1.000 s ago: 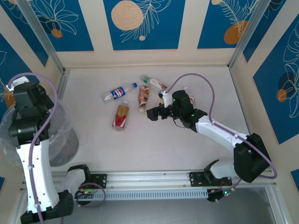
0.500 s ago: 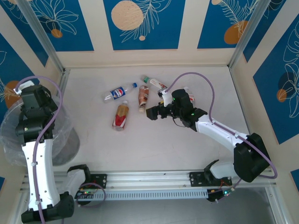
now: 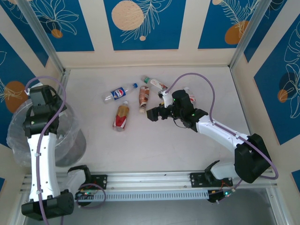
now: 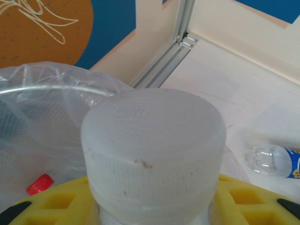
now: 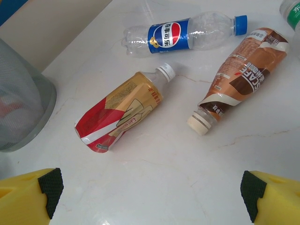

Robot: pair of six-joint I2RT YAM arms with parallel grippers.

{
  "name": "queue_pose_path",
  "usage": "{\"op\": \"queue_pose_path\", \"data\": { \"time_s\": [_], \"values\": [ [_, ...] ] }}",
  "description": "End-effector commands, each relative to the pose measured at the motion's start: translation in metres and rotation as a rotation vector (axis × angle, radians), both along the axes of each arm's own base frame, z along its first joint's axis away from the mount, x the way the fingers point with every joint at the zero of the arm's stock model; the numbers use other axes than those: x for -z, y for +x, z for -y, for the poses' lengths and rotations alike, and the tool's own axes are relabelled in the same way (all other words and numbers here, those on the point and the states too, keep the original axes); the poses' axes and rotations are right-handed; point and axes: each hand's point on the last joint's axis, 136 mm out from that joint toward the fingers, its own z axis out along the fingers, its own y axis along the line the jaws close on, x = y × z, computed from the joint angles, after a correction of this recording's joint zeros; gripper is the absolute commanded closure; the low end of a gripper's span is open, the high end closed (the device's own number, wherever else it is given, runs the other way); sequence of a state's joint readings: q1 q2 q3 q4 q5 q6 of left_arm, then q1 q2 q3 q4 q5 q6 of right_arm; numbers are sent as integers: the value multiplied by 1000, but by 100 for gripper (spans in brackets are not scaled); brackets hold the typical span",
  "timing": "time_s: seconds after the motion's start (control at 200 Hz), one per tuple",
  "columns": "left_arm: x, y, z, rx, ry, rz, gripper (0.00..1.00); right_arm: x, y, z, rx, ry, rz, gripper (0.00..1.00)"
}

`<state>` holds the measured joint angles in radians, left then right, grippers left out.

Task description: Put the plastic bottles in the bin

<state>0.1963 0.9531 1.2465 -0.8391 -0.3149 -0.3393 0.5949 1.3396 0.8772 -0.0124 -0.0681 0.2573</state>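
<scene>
The left arm rose steeply from its base with the wrist bent over the bin (image 3: 70, 140). The left claw (image 4: 152, 211) was clamped on a held bottle (image 4: 152, 140), yellow fingers (image 4: 51, 206) on both sides of it. The bottle's frosted white round end stood up between those fingers; the rest was hidden, so its full length could not be traced. Below and left of that claw lay the bin's crinkly bag, with a red cap (image 4: 40, 183) down inside. The right arm stretched low and diagonally across the counter (image 3: 154, 145), forearm nearly level. The right claw (image 5: 150, 187) was spread wide and gripped nothing, hovering over bare counter. Ahead of it, a little left, lay the red-and-gold bottle (image 5: 119, 112) on its side, its long axis slanting away to the right with the white cap at the far end. Ahead and to the right lay the brown bottle (image 5: 243, 70), slanting the same way but reversed, its cream cap nearest the claw. Farther ahead, the blue-labelled bottle (image 5: 183, 35) lay crosswise, blue cap to the right. The bin's grey mesh wall stood off to this claw's left.
</scene>
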Motion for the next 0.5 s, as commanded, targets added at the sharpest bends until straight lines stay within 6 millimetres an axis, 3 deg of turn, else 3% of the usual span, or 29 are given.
{"op": "queue_pose_path", "data": {
  "time_s": [0.0,0.265,0.495],
  "values": [
    [-3,10,8,40,-61,55,63,-5,3,-4,-2,1,10,0],
    [10,7,2,14,-41,8,59,-5,5,-7,-5,1,3,0],
    [7,2,-4,-12,-10,-9,30,-3,7,-11,-13,3,-9,0]
  ]
}}
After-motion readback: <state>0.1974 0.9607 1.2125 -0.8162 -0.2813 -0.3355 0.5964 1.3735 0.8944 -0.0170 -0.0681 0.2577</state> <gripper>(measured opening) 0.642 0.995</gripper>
